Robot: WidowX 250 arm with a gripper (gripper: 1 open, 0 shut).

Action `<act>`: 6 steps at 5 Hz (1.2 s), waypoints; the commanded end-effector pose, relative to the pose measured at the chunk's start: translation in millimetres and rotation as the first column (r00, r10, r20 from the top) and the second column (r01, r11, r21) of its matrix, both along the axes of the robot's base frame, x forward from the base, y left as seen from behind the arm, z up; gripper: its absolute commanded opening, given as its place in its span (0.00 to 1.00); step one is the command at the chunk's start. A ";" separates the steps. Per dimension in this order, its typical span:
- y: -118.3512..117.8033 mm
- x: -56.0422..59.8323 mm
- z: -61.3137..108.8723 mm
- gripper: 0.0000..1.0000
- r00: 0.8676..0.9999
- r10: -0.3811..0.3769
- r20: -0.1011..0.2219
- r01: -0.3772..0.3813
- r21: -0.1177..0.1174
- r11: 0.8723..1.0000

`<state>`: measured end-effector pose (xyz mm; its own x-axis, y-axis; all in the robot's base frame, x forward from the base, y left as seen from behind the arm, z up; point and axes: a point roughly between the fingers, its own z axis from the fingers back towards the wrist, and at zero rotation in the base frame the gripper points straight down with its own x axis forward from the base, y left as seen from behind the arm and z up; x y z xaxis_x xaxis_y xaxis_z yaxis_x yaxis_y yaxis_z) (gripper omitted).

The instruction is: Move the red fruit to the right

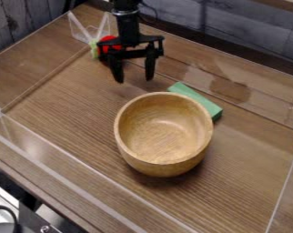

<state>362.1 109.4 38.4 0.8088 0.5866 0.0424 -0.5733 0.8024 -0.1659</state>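
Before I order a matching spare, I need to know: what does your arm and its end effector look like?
The end effector is black, with two dark, blocky fingers spreading from a narrow black body. A thin dark cable curves beside the arm near the picture's top edge.
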 end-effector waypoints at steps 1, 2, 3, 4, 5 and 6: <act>12.5 -1.5 16.4 0.00 0.998 -0.016 0.061 0.014 0.024 1.000; 18.2 -6.5 12.4 0.00 0.997 -0.035 0.063 0.034 0.019 0.999; 15.5 -4.0 16.5 0.00 0.997 -0.031 0.065 0.030 0.014 0.999; 12.5 -1.4 20.8 0.00 0.997 -0.027 0.066 0.027 0.009 1.000; 12.2 -0.2 24.9 0.00 0.997 -0.038 0.068 0.038 0.004 0.999; 12.1 0.8 29.4 0.00 0.996 -0.048 0.071 0.049 -0.002 0.999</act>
